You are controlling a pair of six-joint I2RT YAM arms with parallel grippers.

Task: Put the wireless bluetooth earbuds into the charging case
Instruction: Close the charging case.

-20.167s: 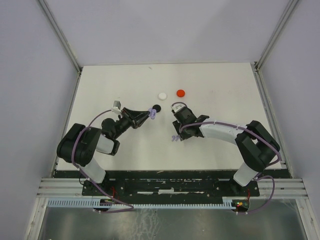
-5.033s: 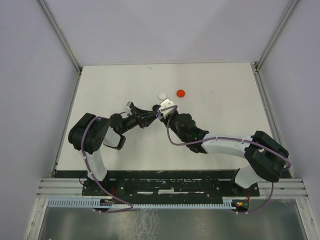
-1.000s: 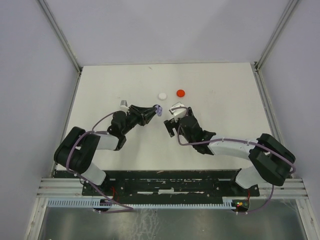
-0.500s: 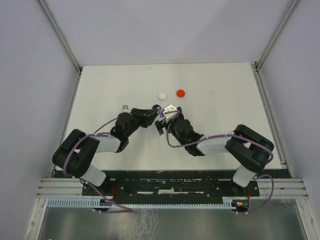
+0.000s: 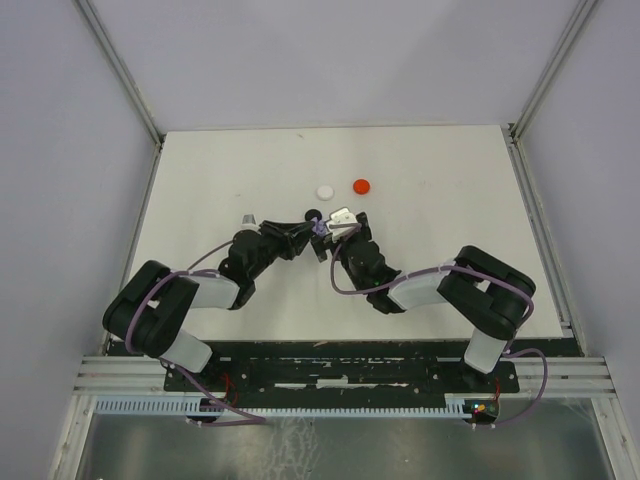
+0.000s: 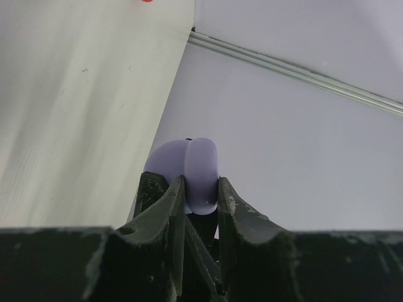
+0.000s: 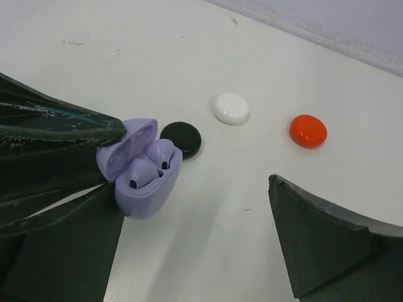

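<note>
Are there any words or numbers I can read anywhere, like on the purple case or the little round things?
No words, letters or numbers can be read in any view.
On the lavender charging case: plain, no mark shows.
On the black disc, the white disc and the red disc: plain.
On the white part at the right arm's wrist, top view: too small to tell.

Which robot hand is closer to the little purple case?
Left. The left gripper pinches the open purple case in its jaws. The right gripper sits close by, facing the case, its jaws wide open and empty.
</note>
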